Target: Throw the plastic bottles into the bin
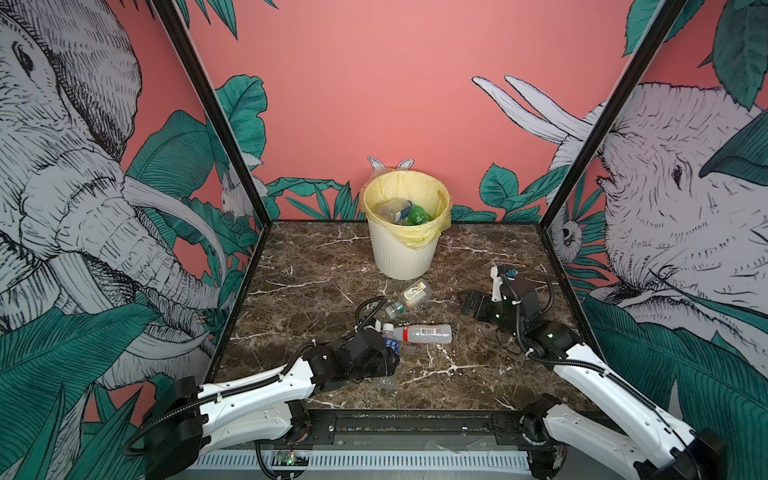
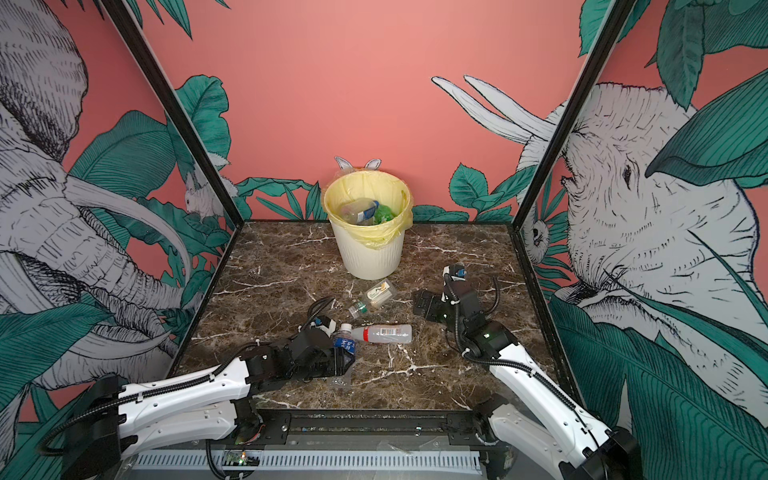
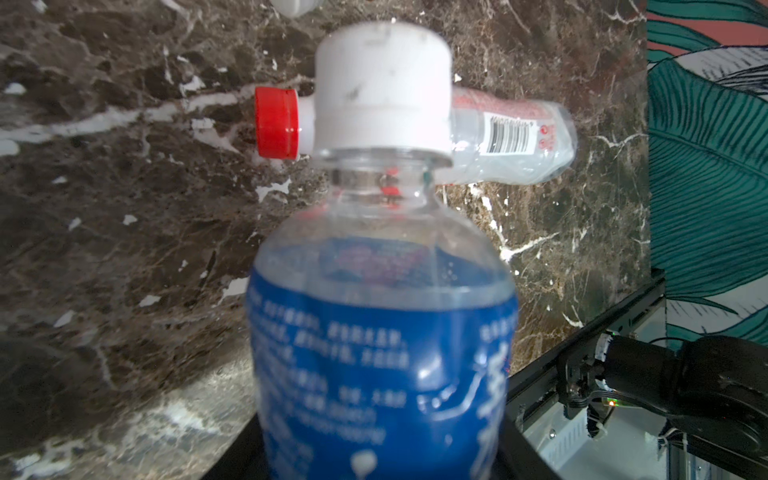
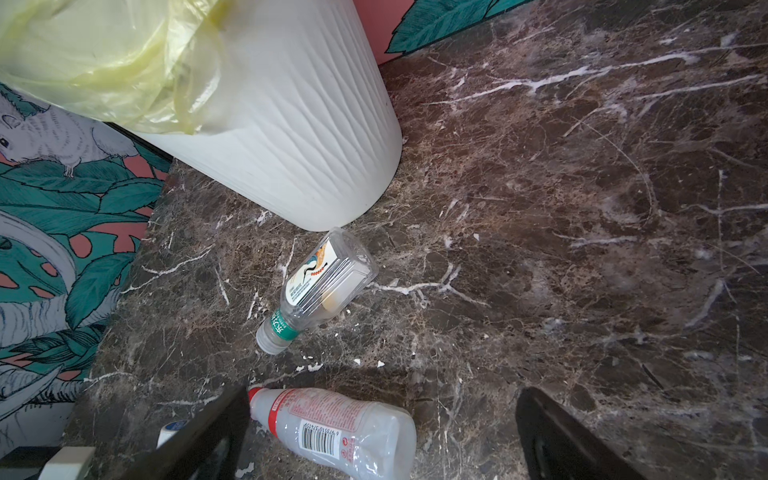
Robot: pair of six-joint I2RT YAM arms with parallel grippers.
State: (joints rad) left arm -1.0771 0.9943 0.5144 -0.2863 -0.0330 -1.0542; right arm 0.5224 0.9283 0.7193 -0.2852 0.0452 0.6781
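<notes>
My left gripper (image 1: 387,358) is shut on a clear bottle with a blue label and white cap (image 1: 390,340), which fills the left wrist view (image 3: 382,353). Just beyond it a clear bottle with a red cap and barcode (image 1: 424,333) (image 3: 515,137) lies on its side. A squarish clear bottle with a green neck band (image 1: 409,297) (image 4: 320,282) lies nearer the bin (image 1: 405,255), a cream ribbed bucket lined with a yellow bag. Inside the bin are a clear bottle (image 1: 394,209) and a green one (image 1: 419,215). My right gripper (image 1: 467,305) (image 4: 384,392) hangs open and empty, right of the lying bottles.
The brown marble tabletop (image 1: 316,266) is walled by jungle-print panels on black posts (image 1: 565,266), with a black rail along its front edge (image 1: 415,419). The right arm (image 3: 706,395) shows beyond the table edge in the left wrist view.
</notes>
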